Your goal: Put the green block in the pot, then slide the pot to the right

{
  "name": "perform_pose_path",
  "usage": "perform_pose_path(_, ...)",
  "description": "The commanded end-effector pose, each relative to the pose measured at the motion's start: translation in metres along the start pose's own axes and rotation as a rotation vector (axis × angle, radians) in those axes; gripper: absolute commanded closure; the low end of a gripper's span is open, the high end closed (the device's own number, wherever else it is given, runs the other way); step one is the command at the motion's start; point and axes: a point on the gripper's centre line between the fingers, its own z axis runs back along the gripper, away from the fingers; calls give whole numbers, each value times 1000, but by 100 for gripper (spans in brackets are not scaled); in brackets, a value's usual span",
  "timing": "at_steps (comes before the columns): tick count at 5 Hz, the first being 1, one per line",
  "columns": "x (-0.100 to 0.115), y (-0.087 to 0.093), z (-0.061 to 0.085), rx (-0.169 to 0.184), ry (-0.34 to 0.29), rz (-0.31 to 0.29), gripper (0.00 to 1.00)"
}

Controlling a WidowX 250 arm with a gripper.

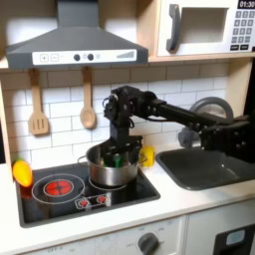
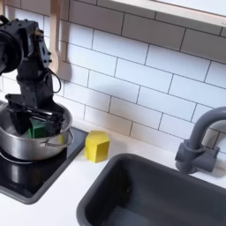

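Observation:
The shiny silver pot (image 1: 110, 171) (image 2: 26, 146) stands on the black toy stove, on its right burner in the first exterior view. Inside it I see the small green block (image 1: 117, 158) (image 2: 39, 131), low against the far wall. My gripper (image 1: 119, 149) (image 2: 36, 120) points straight down into the pot's mouth, directly over the block. Its fingers (image 2: 56, 123) look spread wider than the block, open, with the green showing between them.
A yellow block (image 1: 147, 155) (image 2: 96, 146) sits just right of the pot in both exterior views, between the stove and the grey sink (image 1: 204, 169) (image 2: 150, 190). A yellow-orange toy piece (image 1: 22, 171) lies at the stove's back left corner. Wooden utensils (image 1: 38, 105) hang on the tiled wall.

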Motion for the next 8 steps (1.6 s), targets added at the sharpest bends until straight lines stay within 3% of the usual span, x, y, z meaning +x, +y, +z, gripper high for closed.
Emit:
perform_pose_path(1,-7,-16,2,-11,1,-21,0)
perform_pose_path(5,-10,-20,1,-9,4,-25,0)
perform_pose_path(6,-8,-17,6,0,-14,-27,0)
perform_pose_path(7,-2,-16,21,32,-50,-49,0)
perform_pose_path(8,-2,-21,40,-29,-89,-96,0)
